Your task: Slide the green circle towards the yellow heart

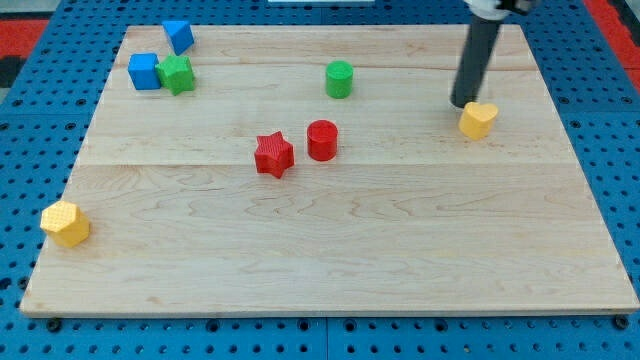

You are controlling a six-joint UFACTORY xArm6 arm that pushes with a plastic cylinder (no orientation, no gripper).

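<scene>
While my tip (463,103) touches yellow heart (478,119) — green circle (339,79) well apart.

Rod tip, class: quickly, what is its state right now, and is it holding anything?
My tip: no hand, so nothing held; it sits just at the view's upper left of the yellow heart, well right of the green circle.

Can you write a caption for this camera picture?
My tip rests beside the yellow heart, far right of the green circle.
</scene>
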